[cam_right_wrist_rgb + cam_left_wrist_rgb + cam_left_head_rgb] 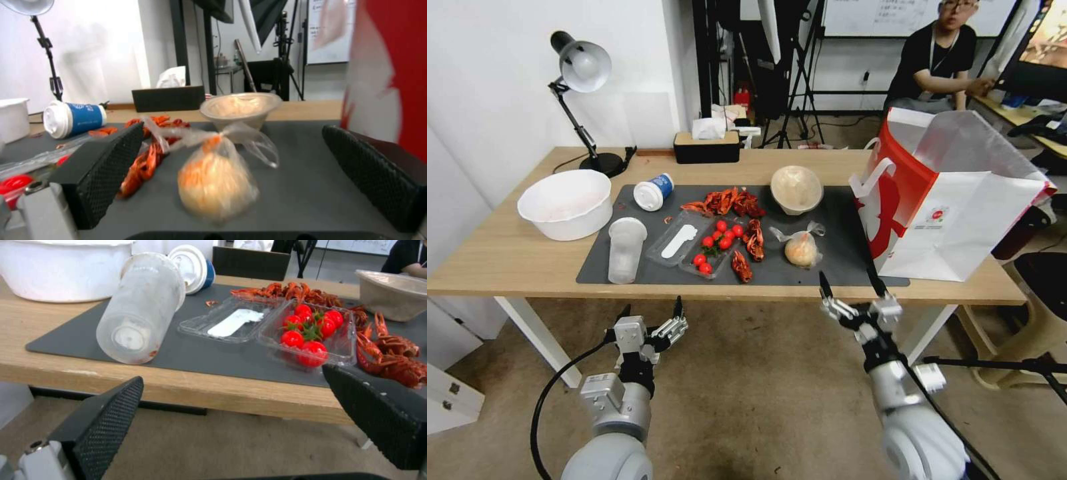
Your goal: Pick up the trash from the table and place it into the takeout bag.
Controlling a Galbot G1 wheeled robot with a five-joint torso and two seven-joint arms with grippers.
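L gripper hangs slightly above table-top height in front of the table near edge, off the surface, fingers spread wide, nothing between them; L wrist view shows both pads apart w/ the table edge beyond.

On the table, L to R:
- White basin at L end, on bare wood, desk lamp behind it.
- Clear plastic cup at L edge of the dark grey mat; in L wrist view it leans away from the basin side, base facing the camera.
- White cup w/ blue label lying on its side at mat's rear L corner, lid end toward the front.
- Clear clamshell tray open, cherry tomatoes in one half.
- Red crayfish shells scattered behind and R of the tray.
- Beige round bowl upright at mat's rear, centre-R.
- Knotted clear plastic bag w/ pale round lump, in front of the bowl, apart from it.
- Black tissue box at the back edge.
- Takeout bag upright at R end, mouth open, one corner on the mat.

R gripper at the near table edge, in line w/ the knotted bag, not touching it; fingers wide, empty. R wrist view: bag sits between the two pads, takeout bag's red side just beside.
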